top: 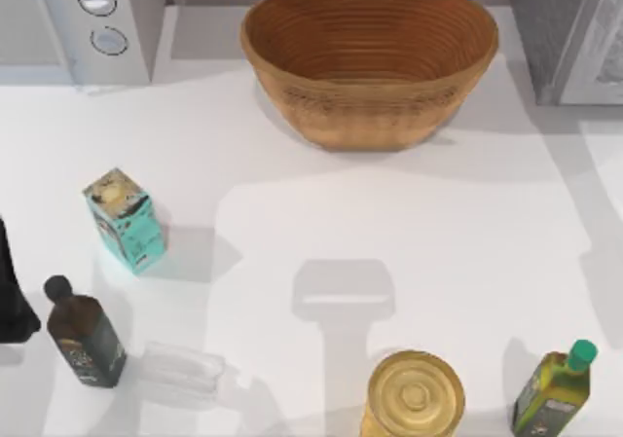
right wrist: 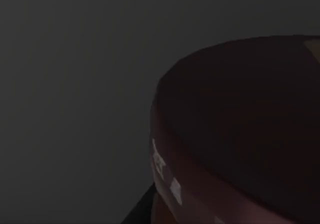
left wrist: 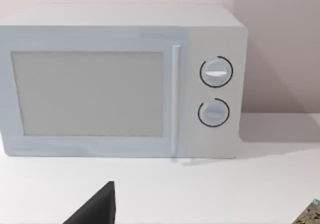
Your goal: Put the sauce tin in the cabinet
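Observation:
The cabinet (top: 568, 30) stands at the table's far right corner, with a speckled grey side and a paler framed door panel. The sauce tin is close up in the right wrist view. The right wrist view is dark. My left gripper (top: 12, 296) is parked at the table's left edge, beside the dark bottle. In the left wrist view a black part of the left gripper (left wrist: 96, 208) sits low, facing the white microwave (left wrist: 120, 82).
A white microwave (top: 83, 18) with two knobs stands at the far left. A wide wicker basket (top: 370, 57) sits far centre. A teal carton (top: 124, 220) and a dark bottle (top: 86, 335) are on the left. Along the near edge stand a gold-topped can (top: 415, 394) and a green-capped bottle (top: 555, 388).

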Controlling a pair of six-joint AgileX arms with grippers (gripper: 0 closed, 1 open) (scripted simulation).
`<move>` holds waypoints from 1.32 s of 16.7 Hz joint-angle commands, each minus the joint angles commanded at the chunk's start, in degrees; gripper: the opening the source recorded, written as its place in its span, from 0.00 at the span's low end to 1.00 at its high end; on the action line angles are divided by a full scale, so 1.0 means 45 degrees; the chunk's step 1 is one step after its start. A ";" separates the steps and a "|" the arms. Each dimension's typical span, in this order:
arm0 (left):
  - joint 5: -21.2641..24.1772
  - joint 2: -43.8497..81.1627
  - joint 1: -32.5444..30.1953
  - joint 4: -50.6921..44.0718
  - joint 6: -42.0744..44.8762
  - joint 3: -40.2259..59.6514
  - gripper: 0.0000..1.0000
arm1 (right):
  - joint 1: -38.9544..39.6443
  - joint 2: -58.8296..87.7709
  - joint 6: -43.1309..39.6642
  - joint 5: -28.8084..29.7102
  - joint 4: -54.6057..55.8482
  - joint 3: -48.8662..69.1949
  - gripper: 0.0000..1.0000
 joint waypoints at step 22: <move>0.0000 0.0000 0.0000 0.0000 0.0000 0.0000 1.00 | -0.0214 0.0430 0.0002 -0.0135 0.0169 0.0402 1.00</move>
